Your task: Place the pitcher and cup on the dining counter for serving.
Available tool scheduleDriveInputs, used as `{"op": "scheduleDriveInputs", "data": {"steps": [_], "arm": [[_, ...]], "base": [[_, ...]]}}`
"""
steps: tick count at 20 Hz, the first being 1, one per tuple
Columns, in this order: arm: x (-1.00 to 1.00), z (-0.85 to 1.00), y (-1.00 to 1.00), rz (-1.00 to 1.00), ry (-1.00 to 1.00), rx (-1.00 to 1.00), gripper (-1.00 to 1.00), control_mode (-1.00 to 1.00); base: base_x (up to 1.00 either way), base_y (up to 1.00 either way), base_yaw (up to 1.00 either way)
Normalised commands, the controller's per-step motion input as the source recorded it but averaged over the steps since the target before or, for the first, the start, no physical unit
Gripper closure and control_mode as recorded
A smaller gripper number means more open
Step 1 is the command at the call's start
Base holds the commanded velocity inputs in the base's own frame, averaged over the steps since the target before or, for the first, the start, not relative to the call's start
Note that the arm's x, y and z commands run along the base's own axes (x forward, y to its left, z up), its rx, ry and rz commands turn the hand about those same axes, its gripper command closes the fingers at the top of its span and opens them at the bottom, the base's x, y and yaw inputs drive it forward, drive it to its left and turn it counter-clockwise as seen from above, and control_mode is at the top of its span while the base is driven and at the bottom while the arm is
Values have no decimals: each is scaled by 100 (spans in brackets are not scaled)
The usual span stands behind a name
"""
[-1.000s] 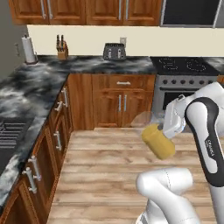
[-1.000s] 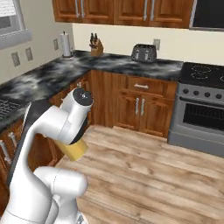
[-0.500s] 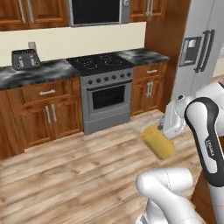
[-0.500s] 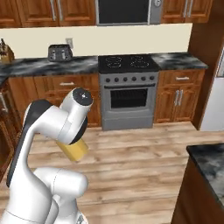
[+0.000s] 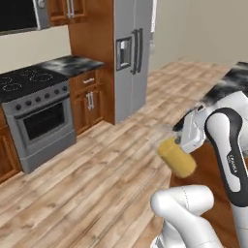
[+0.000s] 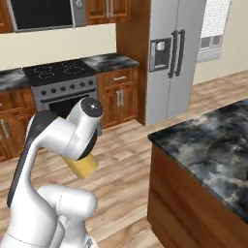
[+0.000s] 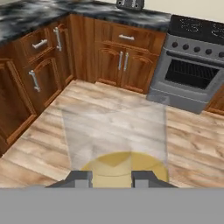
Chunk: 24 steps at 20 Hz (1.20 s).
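The pitcher (image 5: 177,156) was held tilted in mid-air above the wooden floor (image 5: 97,179), with the jaws of the gripper (image 7: 112,177) clenched on its wall, as was seen in the hand view through the translucent upper rim. The dining counter (image 6: 213,140), a dark marbled surface on a reddish-brown base, was seen just beside the arm in the right base view. A steel refrigerator (image 6: 177,53) and an oven (image 5: 38,121) were seen beyond.
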Motion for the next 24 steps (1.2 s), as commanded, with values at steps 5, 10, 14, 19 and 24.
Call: {"op": "scheduleDriveInputs", "data": {"steps": [5, 10, 14, 19, 24], "arm": [[0, 0, 0, 0, 0, 0, 100, 100], [0, 0, 0, 0, 0, 0, 100, 100], [0, 0, 0, 0, 0, 0, 100, 100], [0, 0, 0, 0, 0, 0, 100, 100], [0, 0, 0, 0, 0, 0, 100, 100]], "base": [[0, 0, -69], [0, 0, -67], [0, 0, -64], [0, 3, -63], [0, 10, -57]]}}
